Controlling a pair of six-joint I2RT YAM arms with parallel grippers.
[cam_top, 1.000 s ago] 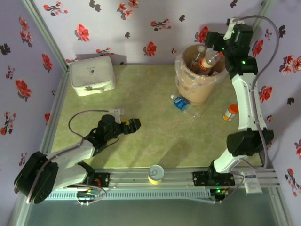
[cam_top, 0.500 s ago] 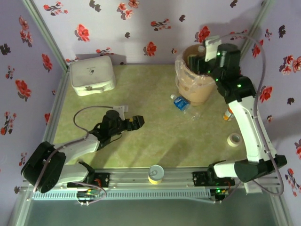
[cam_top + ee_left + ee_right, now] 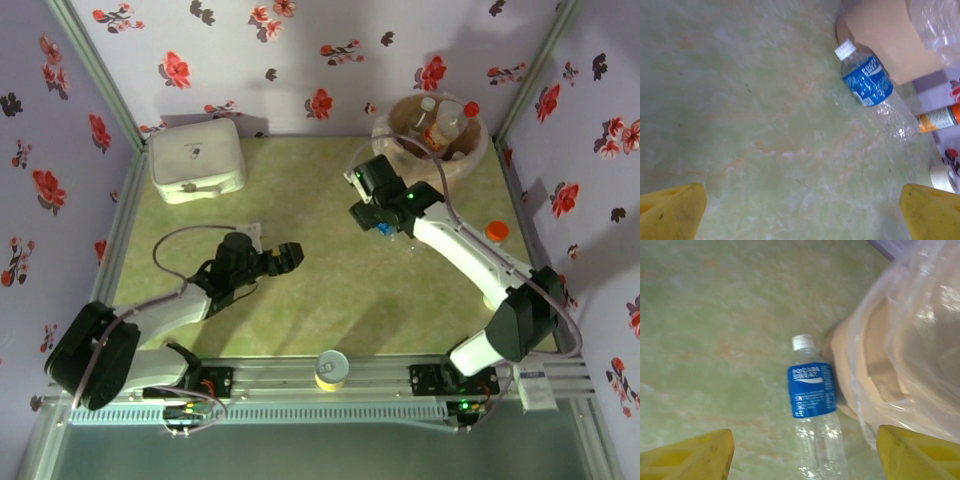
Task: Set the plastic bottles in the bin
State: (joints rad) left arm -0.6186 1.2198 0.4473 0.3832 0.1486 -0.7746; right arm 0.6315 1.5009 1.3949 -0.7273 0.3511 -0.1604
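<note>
Far right corner of the table [image 3: 300, 190]: bin [image 3: 468, 160] stands there, clear liner bag [image 3: 920, 315] draped over its rim. Several bottles [image 3: 440, 120] already inside, caps up, one cap red.

One blue-label bottle [image 3: 812, 390] is not in. It lies on its side on the table, just beside the bin's foot on the near-left side, white cap end pointing left.

Right gripper [image 3: 805, 447] hangs directly above that bottle, fingers [image 3: 690, 455] spread wide, the bottle's clear end framed between them, no contact. Released, holding nothing. Right arm reaches in from the near right across the table.

Left gripper [image 3: 287, 258] sits low over the table, centre-left, well apart from the bottle and aimed towards it; its wrist view has the bottle and bin foot far ahead. Fingers spread wide too, nothing between them, so released.

Orange-capped vial [image 3: 494, 232] sits right of the bottle, near the right wall. Tape roll [image 3: 943, 176] lies near the vial. White box [image 3: 197, 160] far left. Yellow-rimmed tin [image 3: 331, 368] on the near rail between the arm bases.
</note>
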